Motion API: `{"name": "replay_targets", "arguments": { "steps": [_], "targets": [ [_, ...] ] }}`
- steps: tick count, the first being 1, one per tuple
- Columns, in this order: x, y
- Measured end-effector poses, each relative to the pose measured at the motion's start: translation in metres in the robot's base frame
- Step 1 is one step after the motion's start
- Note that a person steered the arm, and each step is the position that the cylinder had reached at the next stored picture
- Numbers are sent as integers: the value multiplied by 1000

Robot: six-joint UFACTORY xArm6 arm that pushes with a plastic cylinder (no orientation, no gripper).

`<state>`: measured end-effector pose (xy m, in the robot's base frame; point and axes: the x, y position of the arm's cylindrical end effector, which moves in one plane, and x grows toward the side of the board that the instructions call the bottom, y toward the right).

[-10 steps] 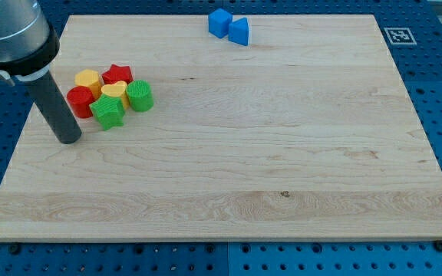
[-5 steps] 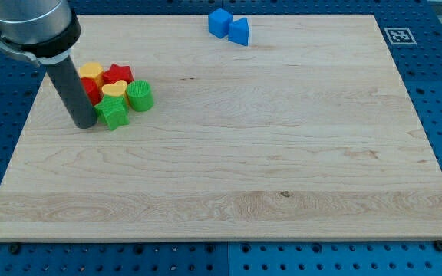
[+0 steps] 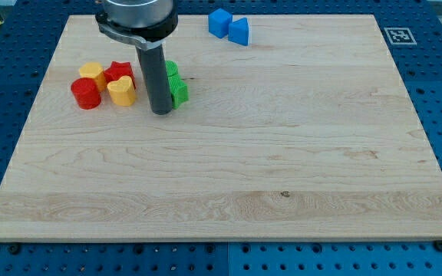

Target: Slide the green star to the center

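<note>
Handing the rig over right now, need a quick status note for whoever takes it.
My tip: down on the board, pressed against the view's left side of the green blocks.
Green star: partly hidden behind the rod, left of the board's middle and nearer the view's top. A second green block sits just behind it; shape hidden.
Red cylinder, yellow heart, red star and another yellow block sit in a cluster to the view's left.
Two blue blocks lie at the top edge.
Left: push the star rightward and down to the centre.

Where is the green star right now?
The green star sits in the board's upper left part, touching the right side of my tip, with the other green block just above it.
</note>
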<state>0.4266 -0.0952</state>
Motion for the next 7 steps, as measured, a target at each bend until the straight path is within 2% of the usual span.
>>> {"name": "replay_targets", "arguments": {
  "steps": [1, 2, 4, 7],
  "targets": [
    [-4, 17],
    [-5, -12],
    [-52, -32],
    [-45, 17]
  ]
}}
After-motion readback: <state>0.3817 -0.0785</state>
